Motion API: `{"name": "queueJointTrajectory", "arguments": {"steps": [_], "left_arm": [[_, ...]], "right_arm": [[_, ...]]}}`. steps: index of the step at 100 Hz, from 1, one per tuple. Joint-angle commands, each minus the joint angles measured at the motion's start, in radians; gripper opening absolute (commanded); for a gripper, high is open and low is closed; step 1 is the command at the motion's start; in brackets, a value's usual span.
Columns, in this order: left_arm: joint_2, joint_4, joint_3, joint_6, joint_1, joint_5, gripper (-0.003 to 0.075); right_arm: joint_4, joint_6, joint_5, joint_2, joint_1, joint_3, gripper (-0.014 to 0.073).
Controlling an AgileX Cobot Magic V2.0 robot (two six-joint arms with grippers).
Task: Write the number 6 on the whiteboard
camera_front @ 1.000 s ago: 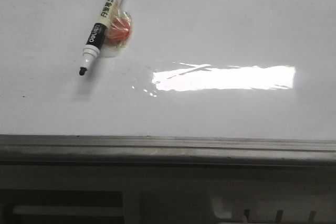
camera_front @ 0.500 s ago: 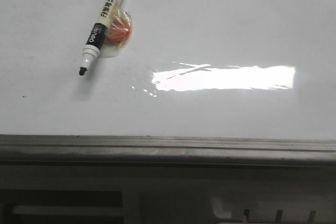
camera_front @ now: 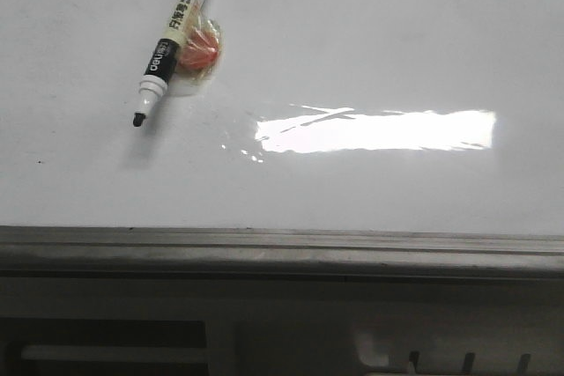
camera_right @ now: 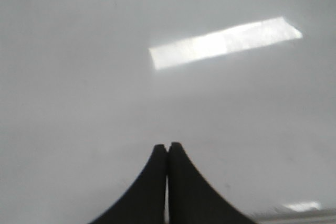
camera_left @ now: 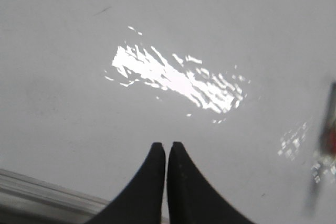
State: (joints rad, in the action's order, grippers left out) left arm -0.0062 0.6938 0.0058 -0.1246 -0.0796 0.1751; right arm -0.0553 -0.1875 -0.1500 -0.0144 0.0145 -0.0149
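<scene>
The glossy whiteboard fills the front view. A black-and-white marker lies uncapped on it at the far left, tip toward me, resting against a small orange object. The number 6 is out of view. Neither gripper appears in the front view. My left gripper is shut and empty above the bare board, with the marker a blur at the picture's edge. My right gripper is shut and empty over the bare board.
A bright rectangular glare patch lies on the board's middle. The board's grey metal frame edge runs along the near side, with a grey slotted tray below it.
</scene>
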Motion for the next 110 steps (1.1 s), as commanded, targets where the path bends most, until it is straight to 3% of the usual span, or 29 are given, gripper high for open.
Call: {"name": "queueJointTrajectory", "arguments": {"steps": [1, 13, 22, 40, 53, 67, 76, 82, 90, 101, 110], "left_arm": [[-0.028, 0.184, 0.043, 0.008, 0.004, -0.092, -0.0019], [-0.028, 0.378, 0.041, 0.008, 0.004, -0.108, -0.0019], [-0.028, 0.385, 0.010, -0.008, 0.004, -0.093, -0.0019], [0.008, 0.175, -0.153, -0.127, 0.004, 0.047, -0.0019], [0.133, -0.007, -0.297, -0.129, 0.004, 0.220, -0.0019], [0.335, -0.163, -0.442, -0.133, 0.004, 0.381, -0.0019], [0.445, -0.214, -0.509, -0.133, -0.018, 0.413, -0.0014], [0.502, -0.216, -0.537, -0.135, -0.056, 0.413, 0.0029], [0.569, -0.217, -0.566, -0.178, -0.122, 0.413, 0.0155], [0.664, -0.215, -0.597, -0.194, -0.235, 0.399, 0.0378], [0.733, -0.183, -0.609, -0.194, -0.330, 0.336, 0.0417]], "right_arm": [[-0.184, -0.026, 0.195, -0.015, -0.005, -0.026, -0.0054], [-0.452, -0.029, 0.251, -0.015, -0.005, -0.017, -0.0054], [-0.567, -0.029, 0.251, -0.015, -0.005, 0.014, -0.0054], [-0.518, -0.025, 0.230, -0.015, -0.005, 0.129, -0.0053], [-0.328, 0.013, -0.036, 0.024, 0.005, 0.278, -0.0053], [-0.270, 0.252, -0.359, 0.137, 0.021, 0.441, -0.0053], [-0.270, 0.385, -0.469, 0.219, 0.021, 0.522, -0.0053], [-0.270, 0.431, -0.514, 0.263, 0.021, 0.569, -0.0043], [-0.270, 0.443, -0.547, 0.308, 0.031, 0.610, 0.0033], [-0.270, 0.443, -0.541, 0.326, 0.070, 0.640, 0.0269], [-0.270, 0.443, -0.541, 0.333, 0.102, 0.642, 0.0408]]}}
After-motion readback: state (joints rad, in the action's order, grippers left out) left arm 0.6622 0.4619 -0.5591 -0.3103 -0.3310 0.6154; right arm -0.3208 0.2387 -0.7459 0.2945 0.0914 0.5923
